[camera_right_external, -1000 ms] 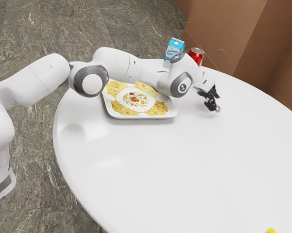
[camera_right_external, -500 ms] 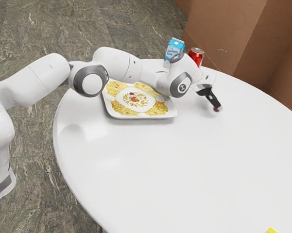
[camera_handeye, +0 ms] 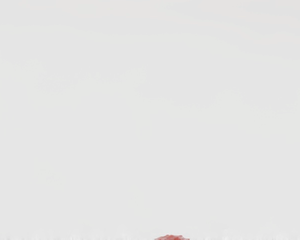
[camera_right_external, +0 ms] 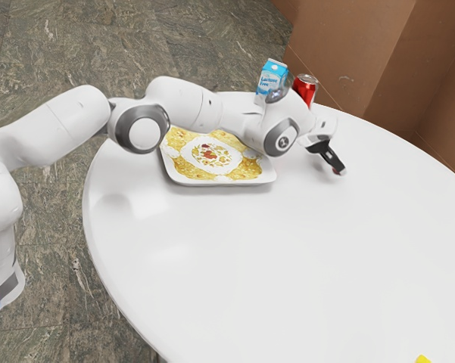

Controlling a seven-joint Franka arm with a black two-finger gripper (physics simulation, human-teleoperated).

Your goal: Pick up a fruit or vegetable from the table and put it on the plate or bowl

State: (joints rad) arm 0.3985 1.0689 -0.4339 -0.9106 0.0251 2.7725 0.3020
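A small red fruit (camera_right_external: 335, 172) sits at the tips of my gripper (camera_right_external: 334, 168), just above the white table to the right of the plate in the exterior view. The black fingers stand close together, pinching it from both sides. In the wrist view the fruit (camera_handeye: 171, 237) is a red blur directly under my hand, over bare white tabletop. The square plate (camera_right_external: 262, 178), with yellow and red decoration, lies under my forearm, a short way to the exterior view's left of the gripper.
A blue and white milk carton (camera_right_external: 272, 77) and a red can (camera_right_external: 306, 86) stand behind my wrist at the table's far edge. Brown cardboard boxes (camera_right_external: 378, 53) rise beyond. A small yellow thing (camera_right_external: 422, 358) lies at the near right edge.
One second ago the fingers already stood close together around the red fruit, much as now. The hand has turned slightly and barely shifted.
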